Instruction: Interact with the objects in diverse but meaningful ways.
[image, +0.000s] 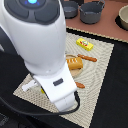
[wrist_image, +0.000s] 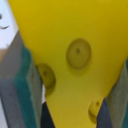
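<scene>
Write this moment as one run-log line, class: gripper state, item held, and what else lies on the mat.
gripper: shut on cheese wedge | mat: bread loaf, yellow packet | gripper hidden by arm in exterior view

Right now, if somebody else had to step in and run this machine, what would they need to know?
Gripper: the cheese wedge sits between its fingers; a firm grip cannot be confirmed. In the exterior view the arm hides it.
On the woven mat: bread loaf on a wooden board, yellow packet further back, white fish piece near the exterior view's left corner.
Done: cheese reached. Left: setting it somewhere sensible.
</scene>
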